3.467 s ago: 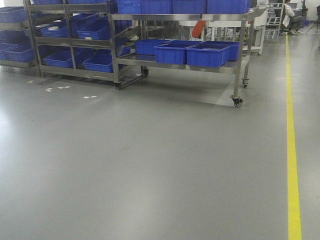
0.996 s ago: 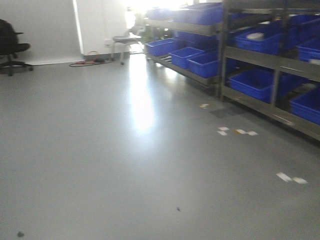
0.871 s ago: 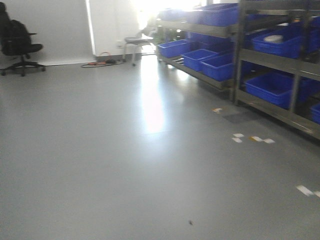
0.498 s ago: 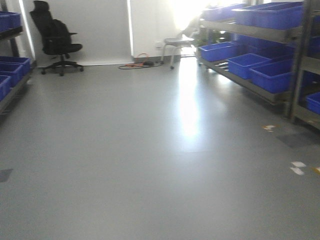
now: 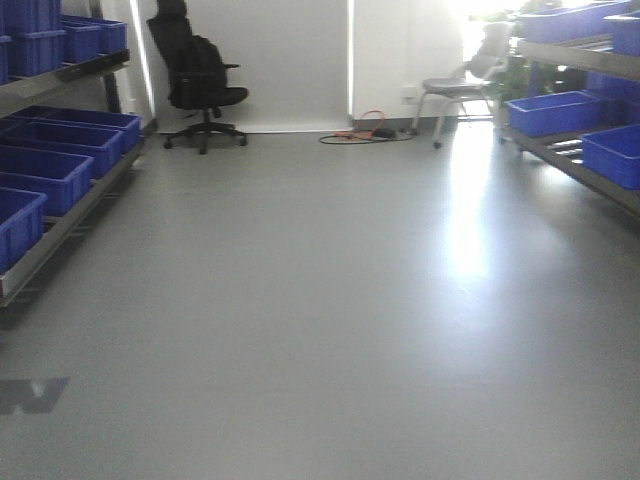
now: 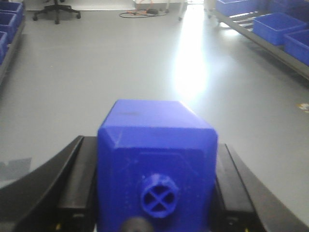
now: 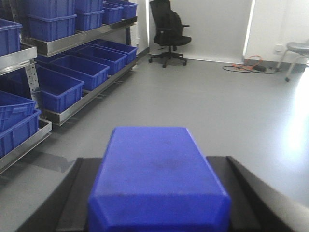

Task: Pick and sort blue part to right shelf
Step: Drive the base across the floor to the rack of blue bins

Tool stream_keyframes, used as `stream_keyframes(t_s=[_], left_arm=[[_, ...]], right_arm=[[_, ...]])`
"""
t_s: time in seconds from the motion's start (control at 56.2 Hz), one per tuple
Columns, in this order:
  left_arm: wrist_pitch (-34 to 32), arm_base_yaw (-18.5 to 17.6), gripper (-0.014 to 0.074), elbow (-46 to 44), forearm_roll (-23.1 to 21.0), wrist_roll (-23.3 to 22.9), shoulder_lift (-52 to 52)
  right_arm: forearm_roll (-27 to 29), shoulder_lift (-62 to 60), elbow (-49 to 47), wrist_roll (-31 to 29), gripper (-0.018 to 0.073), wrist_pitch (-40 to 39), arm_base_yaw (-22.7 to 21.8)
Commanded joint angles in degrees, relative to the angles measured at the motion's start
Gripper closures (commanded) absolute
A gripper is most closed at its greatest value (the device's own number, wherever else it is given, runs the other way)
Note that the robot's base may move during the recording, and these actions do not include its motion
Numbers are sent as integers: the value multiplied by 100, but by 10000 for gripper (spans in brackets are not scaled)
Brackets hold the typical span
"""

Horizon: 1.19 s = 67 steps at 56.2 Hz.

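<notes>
My left gripper (image 6: 155,193) is shut on a blue box-shaped part (image 6: 154,140) with a round cross-marked boss on its near face; black fingers (image 6: 77,179) press both its sides. My right gripper (image 7: 157,193) is shut on a second blue box-shaped part (image 7: 157,174), its smooth top facing the camera. Both parts are carried above the grey floor. Neither gripper shows in the front view. A shelf with blue bins (image 5: 585,110) stands at the right of the front view, and another shelf with blue bins (image 5: 50,170) at the left.
A black office chair (image 5: 198,80) stands by the far wall, with a grey chair (image 5: 455,90) and orange cables (image 5: 365,130) further right. Racks of blue bins (image 7: 63,72) line the left in the right wrist view. A dark floor marking (image 5: 30,395) lies at lower left.
The front view has swung leftwards: the right shelves slid toward the right edge, the office chair moved to centre-left, and a left shelf of blue bins came into view.
</notes>
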Motion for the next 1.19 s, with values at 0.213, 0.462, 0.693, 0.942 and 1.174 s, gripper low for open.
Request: stream_keyframes(t_s=[0.213,0.462,0.693,0.942,1.174], left_arm=[[-506,-21,354,-179,-65,7,45],[-506,-21,354,-179,-65,7,45],[-506,-21,354,-179,-65,7,45],[-506,-21,354,-179,-65,7,45],[-506,-21,354,-179,-65,7,45]], right_arm=[[-134,69,-174,-31,365,-534,5],[-134,69,-174,-31,365,-534,5],[-134,69,-174,-31,365,-534,5],[-134,69,-174,-31,365,-534,5],[-134,69,-174,-31,365,-534,5]])
